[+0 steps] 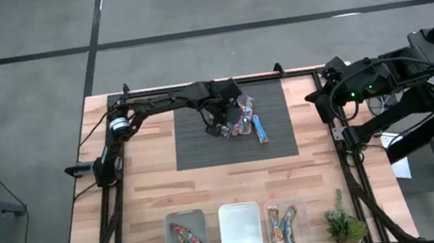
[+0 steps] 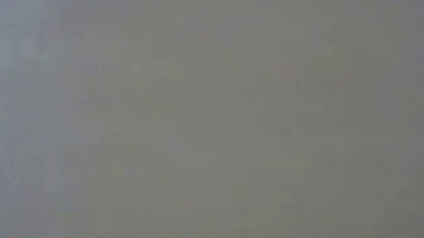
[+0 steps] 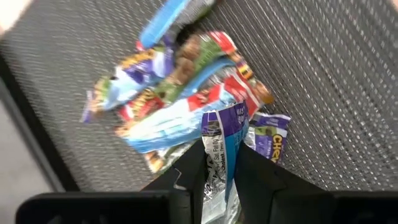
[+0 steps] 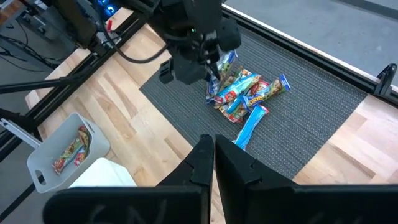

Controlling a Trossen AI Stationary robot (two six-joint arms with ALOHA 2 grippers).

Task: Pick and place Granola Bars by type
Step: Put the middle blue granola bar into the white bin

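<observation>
Mat (image 1: 195,149) (bins (image 1: 241,234) well apart)

A pile of shiny granola bars (image 1: 244,124) lies jumbled on the dark mat (image 1: 195,145), blue, red and green wrappers crossing each other. One blue and silver bar (image 3: 221,163) is pinched at its end, standing above the pile.

Partial lettering "Che" — on a purple granola bar wrapper (image 3: 272,144)
</observation>
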